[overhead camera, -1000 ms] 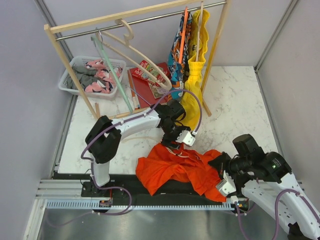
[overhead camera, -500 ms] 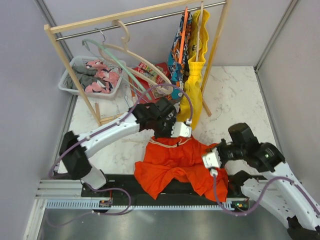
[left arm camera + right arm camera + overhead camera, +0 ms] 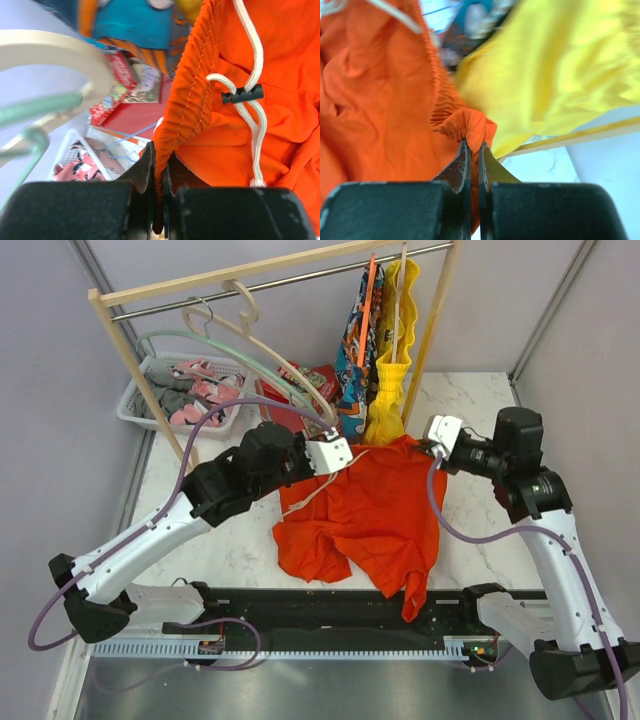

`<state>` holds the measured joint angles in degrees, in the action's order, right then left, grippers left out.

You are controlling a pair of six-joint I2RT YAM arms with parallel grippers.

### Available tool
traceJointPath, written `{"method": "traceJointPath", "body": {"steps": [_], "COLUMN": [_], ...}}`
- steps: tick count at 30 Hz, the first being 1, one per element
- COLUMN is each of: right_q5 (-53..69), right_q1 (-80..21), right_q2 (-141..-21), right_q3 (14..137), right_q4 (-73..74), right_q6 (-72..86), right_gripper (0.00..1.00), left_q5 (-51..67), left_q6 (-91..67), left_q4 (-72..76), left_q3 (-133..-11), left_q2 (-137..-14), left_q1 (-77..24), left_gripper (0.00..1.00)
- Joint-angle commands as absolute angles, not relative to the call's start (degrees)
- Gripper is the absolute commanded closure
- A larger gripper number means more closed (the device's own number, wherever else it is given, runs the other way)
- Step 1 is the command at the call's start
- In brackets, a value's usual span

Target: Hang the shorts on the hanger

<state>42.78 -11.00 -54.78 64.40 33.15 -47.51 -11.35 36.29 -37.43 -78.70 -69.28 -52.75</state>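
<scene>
Though near shorts (image 3: 280, 125), red packet (image 3: 123, 76) lettering blurred.

The shorts (image 3: 365, 510) are matt orange cloth, with a woven white cord (image 3: 252, 32). The table (image 3: 470, 420) looks like smooth marble. The rack (image 3: 133, 360) is pale wood, and its rail (image 3: 300, 280) is metal.

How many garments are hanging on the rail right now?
2. A patterned garment and a yellow garment hang side by side at the right end of the rail. The shorts are not on it. Another garment could hide behind those two.
</scene>
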Motion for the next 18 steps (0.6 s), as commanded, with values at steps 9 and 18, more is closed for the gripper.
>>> {"method": "traceJointPath", "body": {"steps": [9,18], "right_q5": [55.6,49.6], "right_q1": [-6.1,-14.8], "right_q2": [-54.8,-42.3], "right_q3": [55.6,40.6], "right_q4": [49.1,62.7], "right_q6": [-69.4,-93.1], "right_gripper": [1.0,1.0], "left_q5": [11.1,19.9], "left_q6": [33.5,42.9], "left_q4": [-43.3,-31.2], "left_q3": [-58.7,-42.1], "left_q2": [-62.9,-51.6], "left_q1": [-57.5,-40.5], "left_gripper": [0.43,0.19]}}
